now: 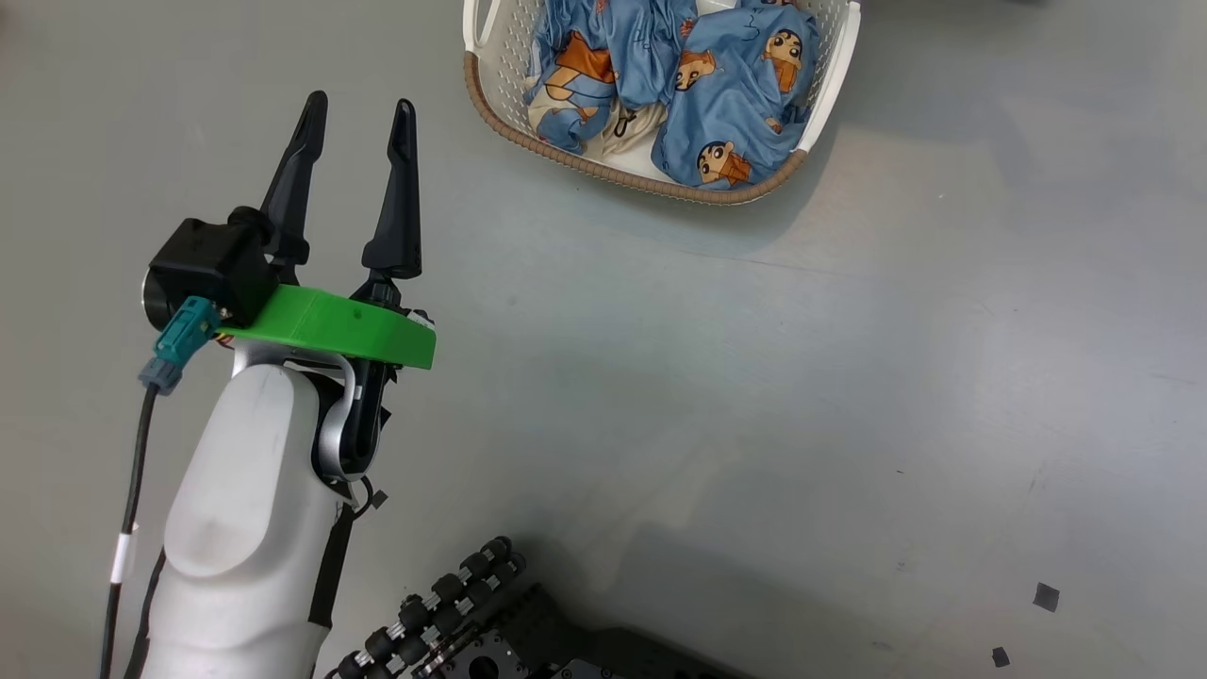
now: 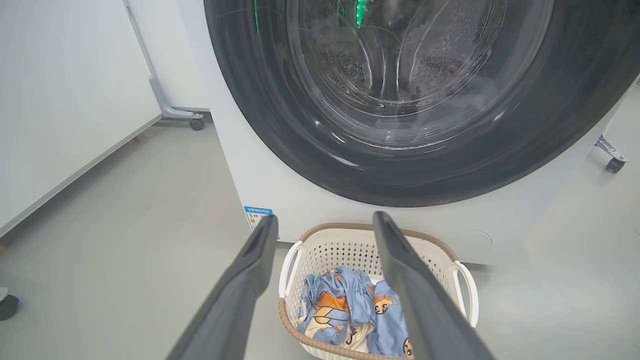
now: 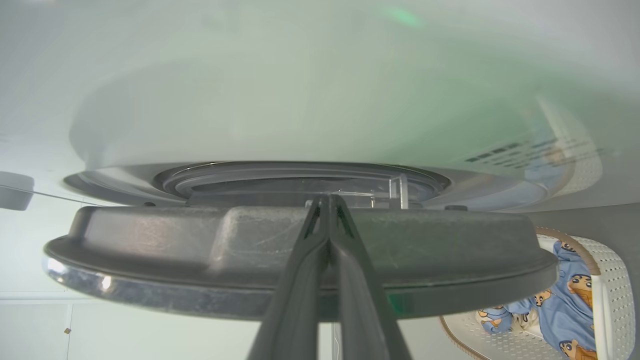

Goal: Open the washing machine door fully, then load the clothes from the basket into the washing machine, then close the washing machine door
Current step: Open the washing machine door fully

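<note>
The washing machine [image 2: 270,185] stands white before me, and its door [image 2: 260,115] has a wide black rim and clear glass through which the steel drum shows. In the right wrist view the door [image 3: 150,240] appears edge-on, with a narrow gap between it and the machine's white front [image 3: 300,100]. My right gripper [image 3: 327,199] is shut, its tips against the door's dark edge at that gap, nothing between them. My left gripper [image 1: 360,104] [image 2: 325,218] hangs open and empty over the floor, left of the basket [image 1: 490,94] [image 2: 320,240]. The blue cartoon-print clothes [image 1: 726,85] [image 2: 345,310] lie inside it.
The basket [image 3: 607,280] and clothes [image 3: 565,300] sit on the grey floor right in front of the machine. A white panel on castors [image 2: 197,122] stands to the machine's left. My dark wheeled base [image 1: 471,632] is at the bottom of the head view.
</note>
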`<state>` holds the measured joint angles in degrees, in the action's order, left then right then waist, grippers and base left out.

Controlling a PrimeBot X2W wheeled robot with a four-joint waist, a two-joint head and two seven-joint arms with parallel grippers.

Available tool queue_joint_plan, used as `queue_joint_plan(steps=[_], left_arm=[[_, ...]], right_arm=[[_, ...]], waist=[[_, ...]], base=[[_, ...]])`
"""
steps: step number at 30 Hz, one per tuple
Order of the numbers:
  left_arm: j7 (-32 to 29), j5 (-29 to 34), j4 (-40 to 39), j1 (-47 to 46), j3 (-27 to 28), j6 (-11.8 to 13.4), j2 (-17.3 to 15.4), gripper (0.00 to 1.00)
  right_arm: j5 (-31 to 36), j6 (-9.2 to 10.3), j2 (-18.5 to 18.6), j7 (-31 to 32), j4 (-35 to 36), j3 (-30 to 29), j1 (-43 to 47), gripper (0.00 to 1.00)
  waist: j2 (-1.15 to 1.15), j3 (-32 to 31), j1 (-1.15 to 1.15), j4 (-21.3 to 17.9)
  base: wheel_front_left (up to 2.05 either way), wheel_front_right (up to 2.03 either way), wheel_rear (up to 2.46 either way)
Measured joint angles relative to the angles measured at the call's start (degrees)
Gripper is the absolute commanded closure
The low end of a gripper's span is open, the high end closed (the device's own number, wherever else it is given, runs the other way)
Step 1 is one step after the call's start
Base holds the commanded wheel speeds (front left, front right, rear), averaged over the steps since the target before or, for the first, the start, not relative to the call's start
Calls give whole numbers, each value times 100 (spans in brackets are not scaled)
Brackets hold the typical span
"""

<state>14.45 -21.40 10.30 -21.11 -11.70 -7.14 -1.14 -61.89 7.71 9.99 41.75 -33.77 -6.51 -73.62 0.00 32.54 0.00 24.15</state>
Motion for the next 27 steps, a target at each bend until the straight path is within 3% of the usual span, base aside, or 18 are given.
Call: queue_joint_plan(steps=[11, 27], left_arm=[[0, 0, -42, 0, 1, -8, 0, 0], [0, 19, -154, -1, 60, -14, 1, 0]], right_arm=[[5, 0, 8, 144, -7, 35, -4, 100], [-337, 0, -24, 1222, -114, 166, 656, 100]], waist=[[0, 46, 0, 85], [0, -190, 0, -24]], base=[[0, 0, 0], [0, 0, 0]])
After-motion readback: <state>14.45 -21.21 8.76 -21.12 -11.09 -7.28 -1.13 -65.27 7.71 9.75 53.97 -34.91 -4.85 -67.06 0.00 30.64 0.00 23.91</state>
